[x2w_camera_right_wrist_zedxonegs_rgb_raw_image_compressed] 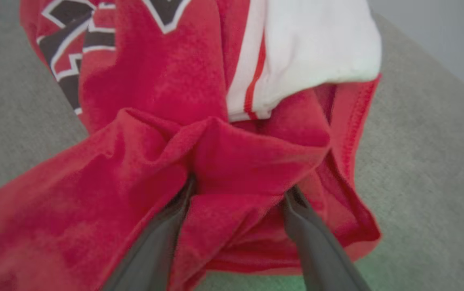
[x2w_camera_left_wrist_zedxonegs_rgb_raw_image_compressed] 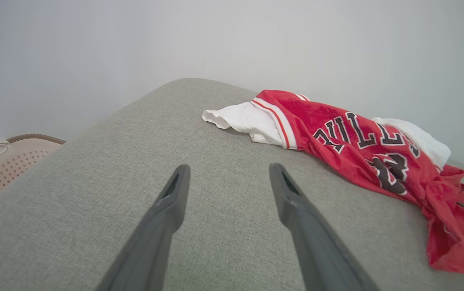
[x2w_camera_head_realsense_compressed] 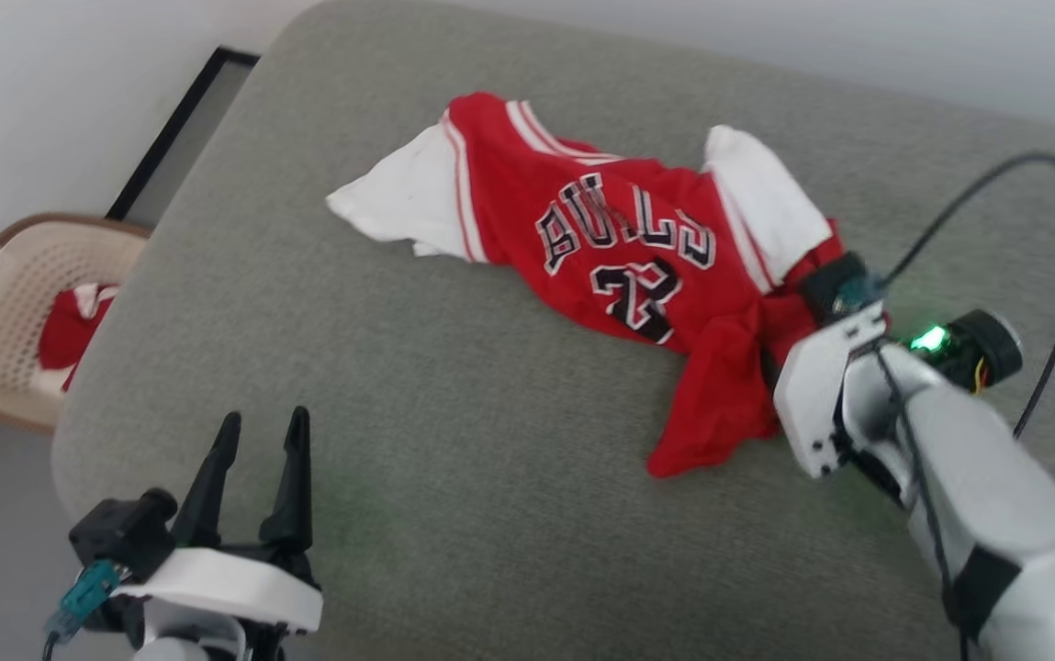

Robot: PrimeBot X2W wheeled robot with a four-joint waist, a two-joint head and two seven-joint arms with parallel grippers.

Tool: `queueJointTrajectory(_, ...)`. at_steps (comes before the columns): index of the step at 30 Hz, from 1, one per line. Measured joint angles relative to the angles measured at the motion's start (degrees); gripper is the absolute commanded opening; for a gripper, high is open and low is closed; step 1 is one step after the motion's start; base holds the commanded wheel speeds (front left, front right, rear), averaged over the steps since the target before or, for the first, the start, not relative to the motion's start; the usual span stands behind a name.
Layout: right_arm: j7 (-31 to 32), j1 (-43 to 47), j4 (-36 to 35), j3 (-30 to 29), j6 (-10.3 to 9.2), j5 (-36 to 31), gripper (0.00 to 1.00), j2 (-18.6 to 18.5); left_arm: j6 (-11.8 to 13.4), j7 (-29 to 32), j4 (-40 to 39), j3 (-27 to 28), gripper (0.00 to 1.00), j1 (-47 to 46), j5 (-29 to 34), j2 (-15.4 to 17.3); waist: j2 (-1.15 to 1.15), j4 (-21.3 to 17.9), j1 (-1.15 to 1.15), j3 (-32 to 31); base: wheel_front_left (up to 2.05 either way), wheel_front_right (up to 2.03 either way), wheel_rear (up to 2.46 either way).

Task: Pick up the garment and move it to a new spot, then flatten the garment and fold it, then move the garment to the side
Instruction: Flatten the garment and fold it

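**First pick-up barely begun**

Judged at the very start: no lift yet, no move, no flattening, no fold, no shift to the side. Lying crumpled across the far right part of the grey, fabric-covered, round-cornered table (x2w_camera_head_realsense_compressed: 380,386): the large red jersey-style garment (x2w_camera_head_realsense_compressed: 619,248), lettering up, one white sleeve end toward the left, the other toward the far right, red hem bunched at the near right.

Right claw (x2w_camera_right_wrist_zedxonegs_rgb_raw_image_compressed: 238,190) spread wide, dark fingers (x2w_camera_right_wrist_zedxonegs_rgb_raw_image_compressed: 163,226) pushed into that red hem, a raised ridge of cloth between them, not pinched. Left claw (x2w_camera_head_realsense_compressed: 263,420) also spread wide, empty, hovering over bare table at the near left, well apart from the garment.

Left to do, by the look of it: close on the ridge, lift, carry to a new spot, spread flat, fold, set aside.

Soft, slightly fleecy knit, matte and limp; deep folds and a twisted lower edge; stitched seam along one red border. White trim with thin red stripes; black letters outlined in white, warped by wrinkles. Table cover of coarse grey weave, padded-looking, rounded at the edge. Off the table's left, a beige perforated plastic basket (x2w_camera_head_realsense_compressed: 4,294) with a small red-and-white cloth bundle (x2w_camera_head_realsense_compressed: 72,330) inside.
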Motion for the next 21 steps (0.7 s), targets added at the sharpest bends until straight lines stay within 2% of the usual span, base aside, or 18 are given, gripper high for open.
queueJointTrajectory(8,9.80,-9.65,10.63,6.32,-0.03,5.94,1.00,0.38,-1.37,-0.05,1.36,0.87,1.00,-2.04,0.81,-2.20,0.01,3.11,0.00,2.63,0.00,0.00,0.00)
queueJointTrajectory(9,10.76,-10.55,11.16,7.71,-0.09,6.68,0.40,0.36,-1.43,-0.05,1.45,1.21,1.00,-2.04,0.85,-2.50,0.00,3.17,0.00,2.70,0.00,0.00,0.00)
queueJointTrajectory(10,11.47,-11.35,11.67,9.15,-0.11,7.45,0.00,0.36,-1.58,-0.05,1.51,1.54,1.00,-2.05,0.86,-2.78,0.00,3.12,0.00,2.68,0.00,0.00,0.00)
queueJointTrajectory(16,11.81,-14.02,11.82,15.08,-0.01,12.78,0.00,-0.07,-2.25,-0.05,1.80,3.52,1.00,-2.08,1.56,-3.13,0.00,1.67,0.00,2.07,0.00,0.00,0.00)
queueJointTrajectory(21,10.06,-14.28,7.87,18.62,-0.01,16.07,0.00,-2.13,-2.47,-0.05,1.58,5.63,1.00,-1.70,2.07,-3.03,0.00,-0.38,0.00,0.96,0.00,0.00,0.00)
